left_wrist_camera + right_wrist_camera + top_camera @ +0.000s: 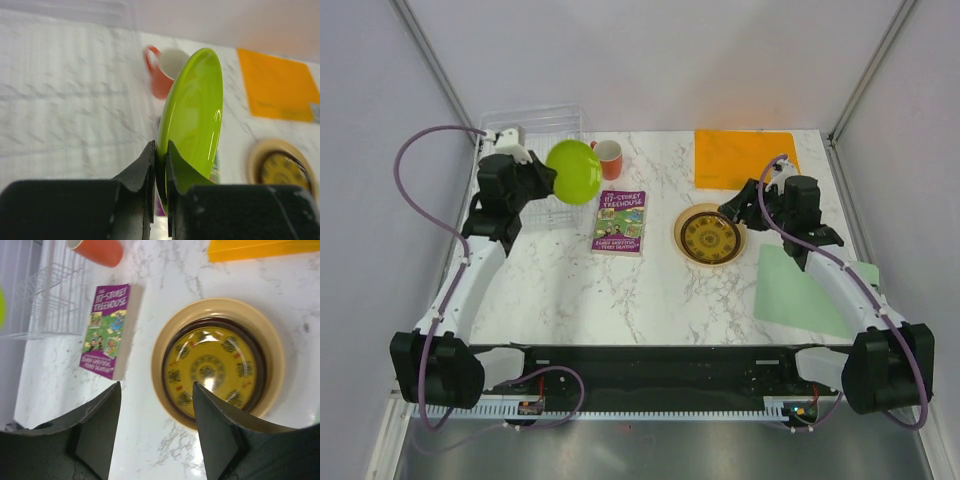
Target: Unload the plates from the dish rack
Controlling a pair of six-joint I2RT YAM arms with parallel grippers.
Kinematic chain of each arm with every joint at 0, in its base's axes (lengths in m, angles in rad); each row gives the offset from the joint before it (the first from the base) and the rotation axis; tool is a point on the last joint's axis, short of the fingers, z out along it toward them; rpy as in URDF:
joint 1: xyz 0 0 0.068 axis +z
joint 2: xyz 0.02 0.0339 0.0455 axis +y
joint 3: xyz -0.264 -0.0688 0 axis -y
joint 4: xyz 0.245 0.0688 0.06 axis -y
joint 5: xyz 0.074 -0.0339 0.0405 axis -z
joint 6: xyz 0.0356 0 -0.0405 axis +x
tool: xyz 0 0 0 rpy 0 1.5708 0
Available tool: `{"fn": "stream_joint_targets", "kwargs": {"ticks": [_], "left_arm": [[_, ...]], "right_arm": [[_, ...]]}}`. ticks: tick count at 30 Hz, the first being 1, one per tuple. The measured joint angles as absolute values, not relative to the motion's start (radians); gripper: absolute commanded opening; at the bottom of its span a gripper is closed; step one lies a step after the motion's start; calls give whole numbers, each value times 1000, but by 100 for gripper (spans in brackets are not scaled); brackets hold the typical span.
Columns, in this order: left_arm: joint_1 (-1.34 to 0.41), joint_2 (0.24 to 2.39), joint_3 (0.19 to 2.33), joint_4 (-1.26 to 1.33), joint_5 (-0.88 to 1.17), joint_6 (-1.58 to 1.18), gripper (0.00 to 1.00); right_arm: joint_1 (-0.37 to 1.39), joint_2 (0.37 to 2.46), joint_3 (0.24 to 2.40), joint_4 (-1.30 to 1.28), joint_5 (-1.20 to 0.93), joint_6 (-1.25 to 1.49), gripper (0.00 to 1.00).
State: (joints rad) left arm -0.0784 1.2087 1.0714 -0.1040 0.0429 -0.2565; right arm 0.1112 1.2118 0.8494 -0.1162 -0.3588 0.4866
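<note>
My left gripper [546,178] is shut on the rim of the lime-green plate [574,171], held on edge in the air beside the clear dish rack [560,124]; the left wrist view shows the plate [195,110] clamped between the fingers [145,172]. A stack of plates [711,235] lies flat right of centre: the pale-yellow plate [165,340] at the bottom, the dark red one [258,387] on it, the brown-and-yellow patterned one [210,367] on top. My right gripper [732,212] is open and empty above the stack's edge [156,390].
An orange-red mug [610,158] stands by the rack's right side. A purple book [621,221] lies between rack and plates. An orange mat [744,157] lies at the back right, a green mat [800,290] at the right front.
</note>
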Motion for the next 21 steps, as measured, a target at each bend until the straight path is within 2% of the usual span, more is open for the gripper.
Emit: {"fn": "stream_joint_targets", "kwargs": {"ticks": [8,21], "left_arm": [[-240,1234,859,-39,392,-521,2],[-379,1245,823,141,457,-677,2]], "right_arm": [[294,1217,856,-57,-431,592,67],[440,1316,871,56,-434,688,66]]}}
